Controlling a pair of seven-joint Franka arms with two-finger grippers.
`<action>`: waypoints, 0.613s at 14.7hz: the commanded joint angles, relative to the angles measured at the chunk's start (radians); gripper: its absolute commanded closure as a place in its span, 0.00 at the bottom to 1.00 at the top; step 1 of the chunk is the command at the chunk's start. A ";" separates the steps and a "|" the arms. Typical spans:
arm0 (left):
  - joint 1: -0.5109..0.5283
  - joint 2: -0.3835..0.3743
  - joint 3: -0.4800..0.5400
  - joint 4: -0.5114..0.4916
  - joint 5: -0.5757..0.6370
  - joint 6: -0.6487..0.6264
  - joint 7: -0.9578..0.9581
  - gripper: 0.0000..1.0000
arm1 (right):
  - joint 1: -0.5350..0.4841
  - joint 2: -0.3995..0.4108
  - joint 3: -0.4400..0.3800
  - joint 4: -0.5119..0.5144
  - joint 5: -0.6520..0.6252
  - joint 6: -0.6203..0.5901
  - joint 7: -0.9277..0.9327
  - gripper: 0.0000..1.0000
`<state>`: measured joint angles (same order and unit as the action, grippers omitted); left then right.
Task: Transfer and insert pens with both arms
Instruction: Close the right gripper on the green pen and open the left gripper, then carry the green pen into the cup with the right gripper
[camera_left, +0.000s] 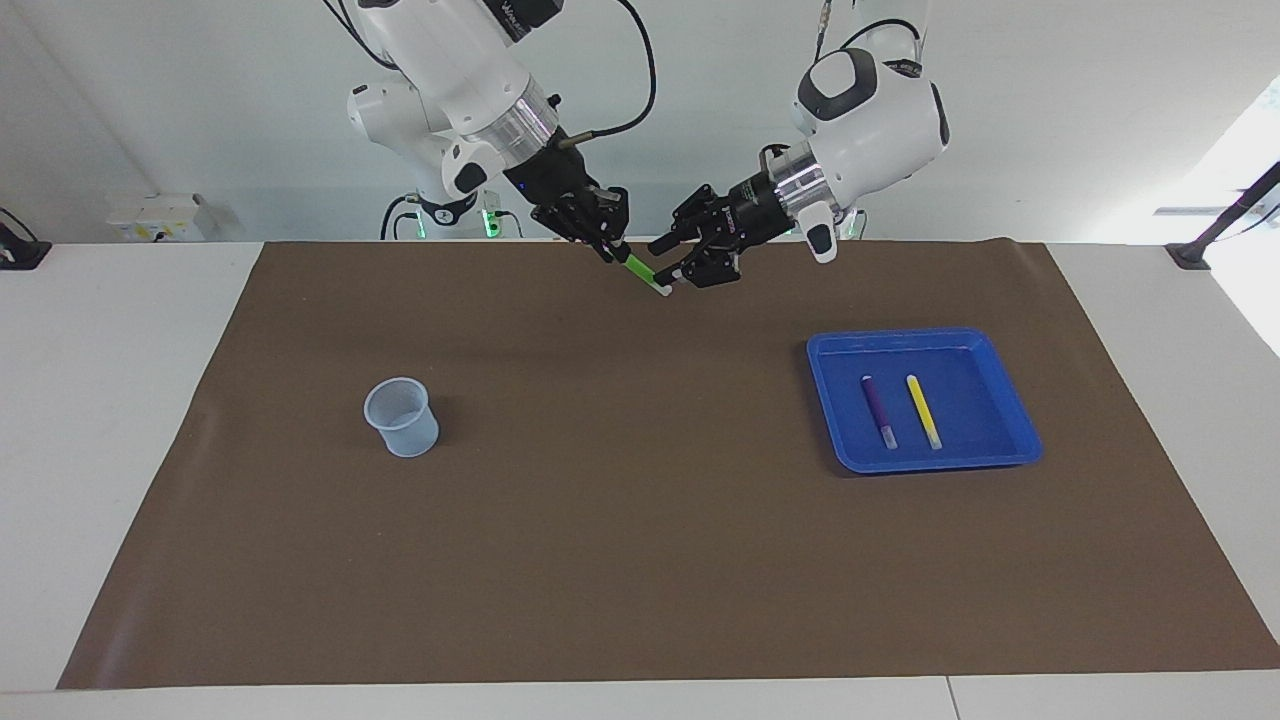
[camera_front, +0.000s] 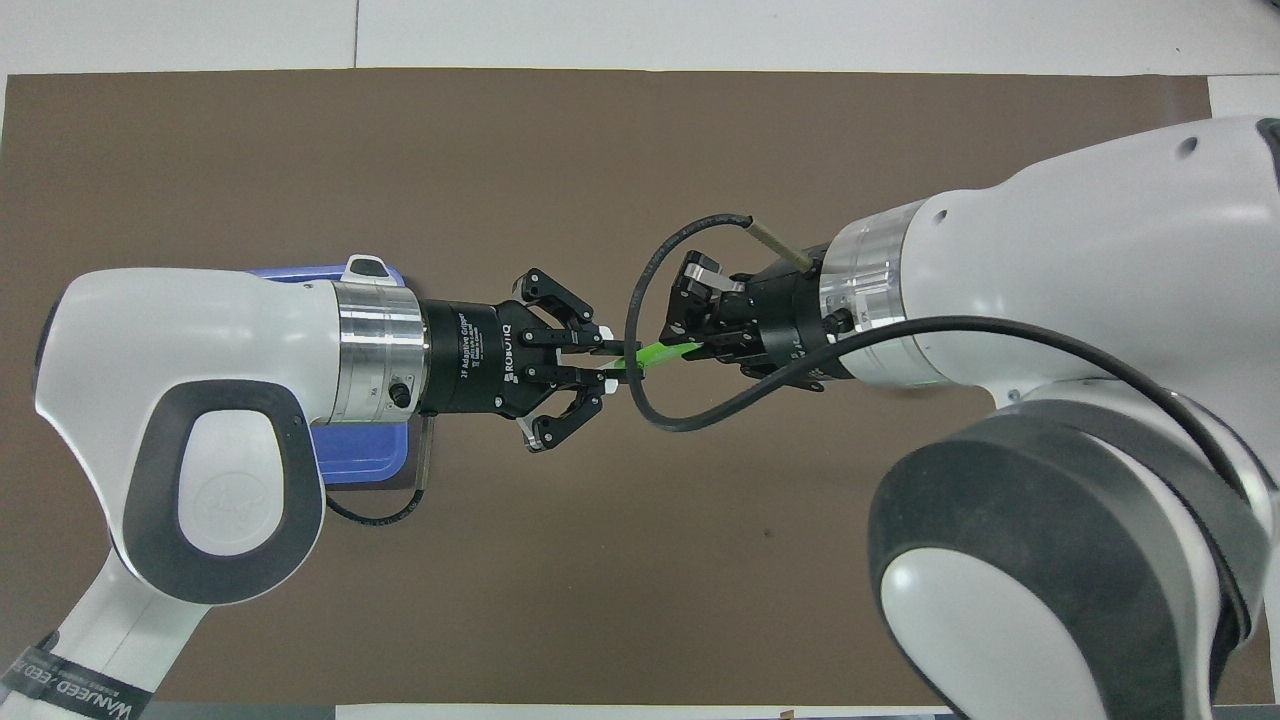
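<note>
Facing view | right gripper (camera_left: 608, 246) clenched on green pen (camera_left: 640, 268), over the mat edge nearest the robots | left gripper (camera_left: 678, 262) parted around its pale tip (snag risk: could tug it loose) | cup (camera_left: 401, 416) farther out | tray (camera_left: 1015, 408) holds two pens.

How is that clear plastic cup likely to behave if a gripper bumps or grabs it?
The clear plastic cup looks thin-walled and empty, so it is probably very light and may slide or tip at a nudge. It stands upright on its narrower base on the brown mat, which suggests modest stability. A hard squeeze might well deform its wall.
</note>
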<state>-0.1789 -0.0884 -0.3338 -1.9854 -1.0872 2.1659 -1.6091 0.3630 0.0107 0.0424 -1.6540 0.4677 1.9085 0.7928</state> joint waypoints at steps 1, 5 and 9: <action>0.015 -0.027 0.016 -0.026 0.000 0.006 0.012 0.00 | -0.013 -0.006 0.007 -0.012 -0.075 -0.003 -0.047 1.00; 0.102 -0.010 0.018 0.019 0.153 -0.115 0.020 0.00 | -0.054 -0.015 0.007 -0.023 -0.205 -0.083 -0.223 1.00; 0.163 -0.004 0.022 0.037 0.421 -0.222 0.092 0.00 | -0.153 -0.024 0.007 -0.029 -0.306 -0.167 -0.508 1.00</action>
<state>-0.0376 -0.0893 -0.3150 -1.9569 -0.7929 1.9996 -1.5596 0.2661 0.0096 0.0409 -1.6618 0.1963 1.7736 0.4086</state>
